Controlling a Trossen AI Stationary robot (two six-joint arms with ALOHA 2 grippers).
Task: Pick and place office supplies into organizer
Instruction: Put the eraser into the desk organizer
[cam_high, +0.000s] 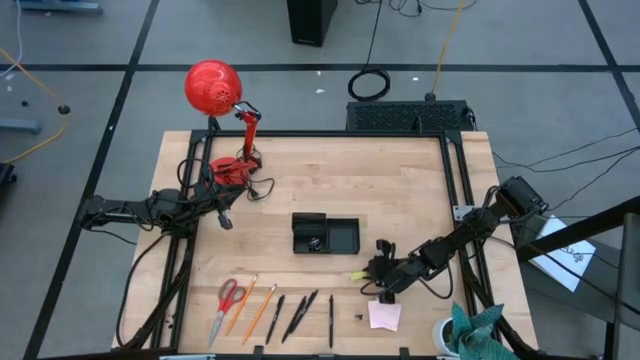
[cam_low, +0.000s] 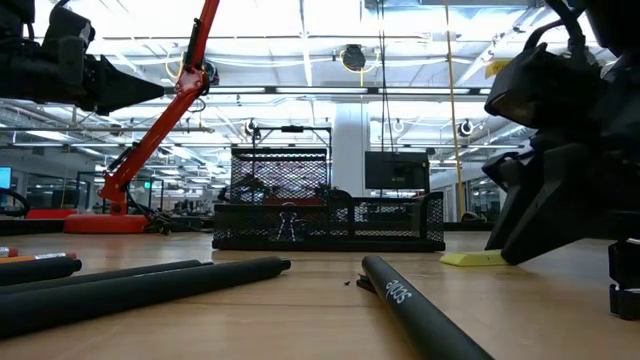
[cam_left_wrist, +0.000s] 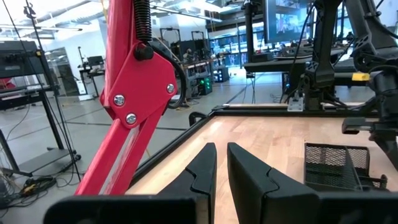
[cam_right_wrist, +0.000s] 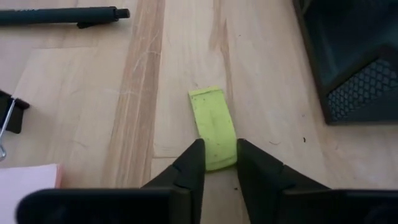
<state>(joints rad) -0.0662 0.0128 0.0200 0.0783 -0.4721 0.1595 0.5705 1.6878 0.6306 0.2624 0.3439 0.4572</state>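
A small yellow-green piece (cam_right_wrist: 213, 121) lies on the wooden table just right of the black mesh organizer (cam_high: 345, 224). My right gripper (cam_right_wrist: 219, 152) is closing on the piece's near end, also seen from above (cam_high: 372, 272). Along the near edge lie the red-handled scissors (cam_high: 229, 297), orange pencils (cam_high: 250, 305), dark pens (cam_high: 300, 312), a black binder clip (cam_right_wrist: 9, 118) and a pink sticky-note pad (cam_high: 384, 315). My left gripper (cam_high: 226, 220) waits at the table's left beside the red lamp, slightly open, with nothing between its fingers (cam_left_wrist: 202, 168). My right gripper is closing on the yellow-green piece from its two long sides at the end nearest the gripper (cam_right_wrist: 216, 157), one finger (cam_right_wrist: 193, 163) on each side. The fingers slant down from the table's right and lie along the piece. The piece still rests on the table.
A red desk lamp (cam_high: 215, 90) stands at the far left with its base (cam_high: 232, 170) on the table. A pen (cam_right_wrist: 62, 15) lies beyond the piece. A teal object and a white cup (cam_high: 470, 335) sit at the near right corner. Bare wood lies behind the organizer.
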